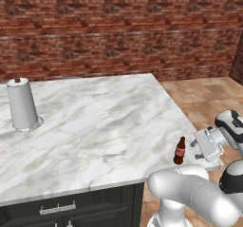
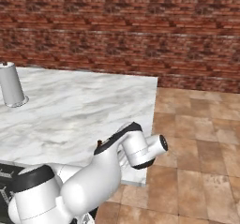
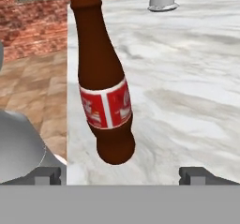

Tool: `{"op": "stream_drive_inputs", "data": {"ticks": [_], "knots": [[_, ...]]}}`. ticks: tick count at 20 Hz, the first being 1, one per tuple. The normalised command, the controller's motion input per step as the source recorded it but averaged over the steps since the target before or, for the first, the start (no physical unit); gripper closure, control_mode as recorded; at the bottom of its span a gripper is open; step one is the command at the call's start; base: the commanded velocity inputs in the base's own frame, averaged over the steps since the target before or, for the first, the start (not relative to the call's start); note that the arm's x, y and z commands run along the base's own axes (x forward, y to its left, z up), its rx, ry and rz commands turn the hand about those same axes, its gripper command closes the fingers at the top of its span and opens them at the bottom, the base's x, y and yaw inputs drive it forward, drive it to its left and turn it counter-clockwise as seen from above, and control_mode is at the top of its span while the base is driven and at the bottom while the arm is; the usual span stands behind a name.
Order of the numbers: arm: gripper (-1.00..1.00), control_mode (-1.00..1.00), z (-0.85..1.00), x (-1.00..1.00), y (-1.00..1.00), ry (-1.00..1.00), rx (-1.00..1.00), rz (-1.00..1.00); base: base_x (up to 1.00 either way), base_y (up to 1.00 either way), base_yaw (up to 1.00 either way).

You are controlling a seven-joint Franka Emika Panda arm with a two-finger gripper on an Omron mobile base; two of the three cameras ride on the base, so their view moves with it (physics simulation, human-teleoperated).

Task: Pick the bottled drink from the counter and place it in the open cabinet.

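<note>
I have the bottle (image 1: 179, 151) standing upright on the marble bench (image 1: 95, 131), close to the front right corner, just in from the right edge. It is a small dark-brown bottle with a narrow neck and a red label around its lower body. In the hand view the bottle (image 3: 104, 85) sits right in front of the camera, leaning a little in that tilted picture, with its base resting on the white veined slab (image 3: 187, 78).

My end effector (image 1: 207, 144) is beside the bottle on its right, above the bench top and just in from its right edge, pointing in toward the bottle. Its jaws stand wide apart: in the hand view the two dark fingertips (image 3: 47, 175) sit far to either side at the bottom, and the bottle is in line between them but farther out, with nothing gripped. I see a gap between the end effector and the bottle in the left base view, so they are not touching.

In the right base view my own arm covers most of the bottle; only its cap (image 2: 99, 142) peeks over the arm.

A paper-towel roll (image 1: 22, 104) stands at the far left of the bench, well apart from the bottle. A red brick wall (image 1: 118, 26) runs behind the bench, and black drawer fronts (image 1: 71, 207) with silver handles show below its front edge.
</note>
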Motion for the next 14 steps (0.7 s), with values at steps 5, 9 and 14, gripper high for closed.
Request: {"op": "stream_drive_inputs", "data": {"ticks": [5, 9, 14], "knots": [[-1.0, -1.0, 0.0, 0.0, 0.17, 0.0, 0.02, 0.0, 0.0, 0.0, 0.0], [-1.0, -1.0, 0.0, 0.0, 0.19, 0.0, 0.04, 0.0, 0.0, 0.0, 0.0], [-1.0, -1.0, 0.0, 0.0, 0.07, 0.0, 0.03, 0.0, 0.0, 0.0, 0.0]]}}
